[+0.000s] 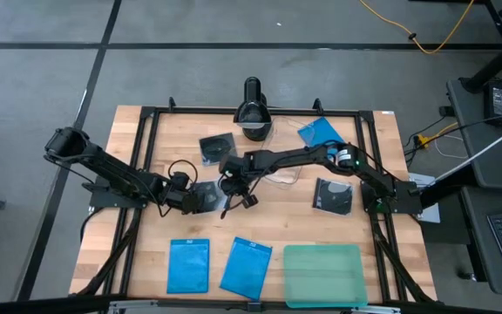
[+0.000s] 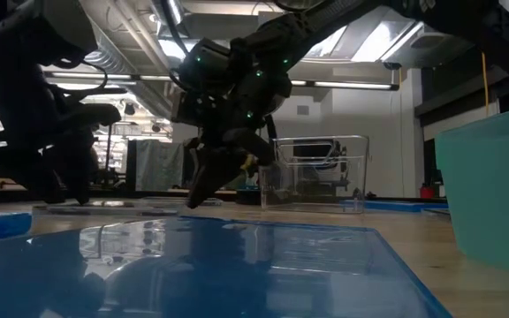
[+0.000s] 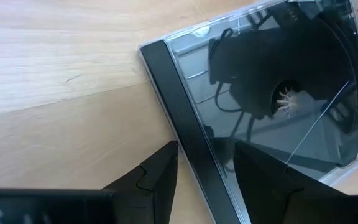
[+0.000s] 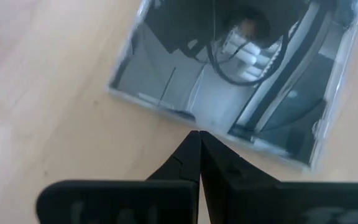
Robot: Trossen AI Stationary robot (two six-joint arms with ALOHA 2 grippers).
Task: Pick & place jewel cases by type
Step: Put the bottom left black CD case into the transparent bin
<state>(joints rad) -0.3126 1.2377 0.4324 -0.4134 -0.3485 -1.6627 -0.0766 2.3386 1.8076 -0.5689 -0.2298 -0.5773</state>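
A wooden table (image 1: 146,262) is sitting on a grey floor; the low view alone is showing the ceiling-lit room behind it. A teal tray (image 1: 322,275) is resting at the near right edge, with two blue cases (image 1: 188,265) (image 1: 246,267) lying left of it and a third (image 1: 322,133) lying far right. A clear tub (image 2: 318,172) is showing plainly only in the low view. Black disc cases are lying far centre (image 1: 217,146) and right (image 1: 333,195). The left gripper (image 3: 205,163) is straddling the spine edge of the middle disc case (image 3: 260,93), fingers apart. The right gripper (image 4: 199,152) is hovering with fingers pressed together just over that case's edge.
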